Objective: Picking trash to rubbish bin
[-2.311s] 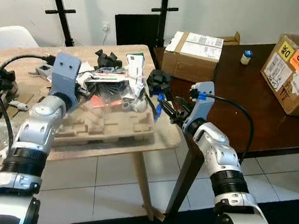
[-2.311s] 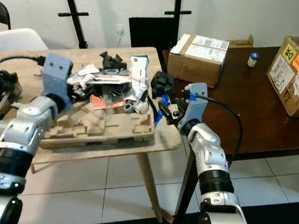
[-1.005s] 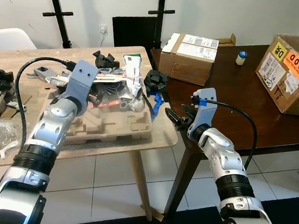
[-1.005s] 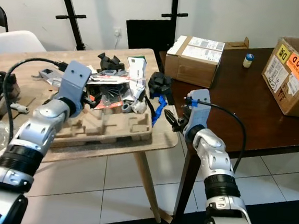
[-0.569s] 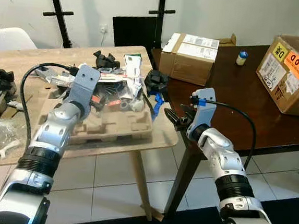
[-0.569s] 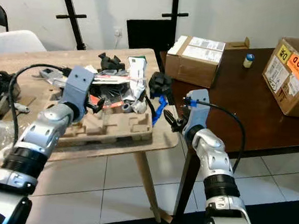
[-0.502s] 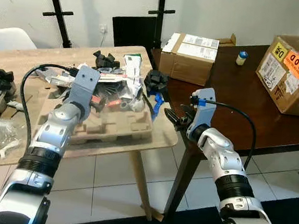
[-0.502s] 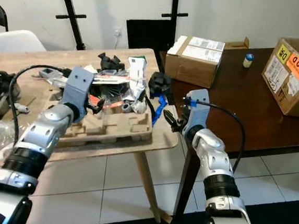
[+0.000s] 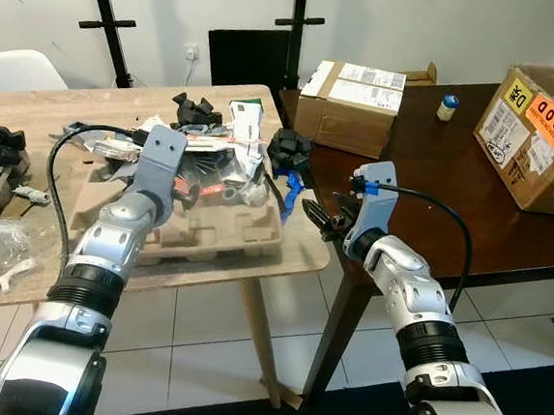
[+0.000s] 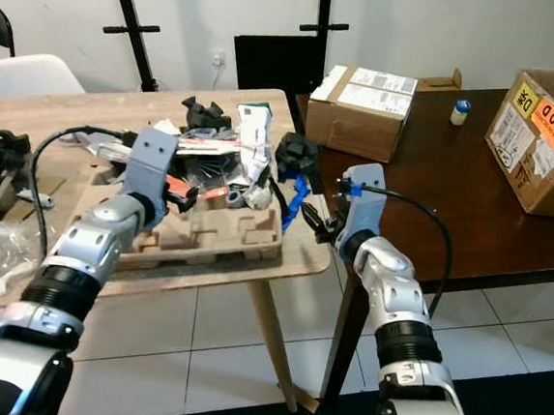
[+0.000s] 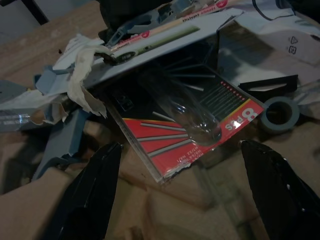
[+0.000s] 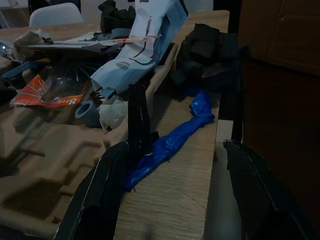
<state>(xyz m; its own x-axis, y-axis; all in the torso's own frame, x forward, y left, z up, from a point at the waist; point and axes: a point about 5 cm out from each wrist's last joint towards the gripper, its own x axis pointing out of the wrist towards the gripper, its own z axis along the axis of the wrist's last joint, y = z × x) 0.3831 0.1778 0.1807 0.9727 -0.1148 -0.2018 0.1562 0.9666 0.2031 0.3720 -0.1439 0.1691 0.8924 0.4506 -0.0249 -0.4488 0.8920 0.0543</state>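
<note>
The red pack (image 11: 192, 132) sits on top of the trash pile in the tray (image 9: 206, 240), near the counter's (image 9: 32, 118) right edge. My left tool (image 11: 185, 195) is spread wide over it, so I'd go in low and pinch its near edge. My right tool (image 12: 175, 185) is spread too, by the blue wrapper (image 12: 170, 142).

The right pincer (image 12: 182, 195) hangs spread over the wooden worktop (image 12: 175, 200), a twisted blue plastic scrap (image 12: 172, 142) beyond its fingers (image 12: 100, 195), beside a cardboard pulp tray (image 12: 45, 165) heaped with packaging.
</note>
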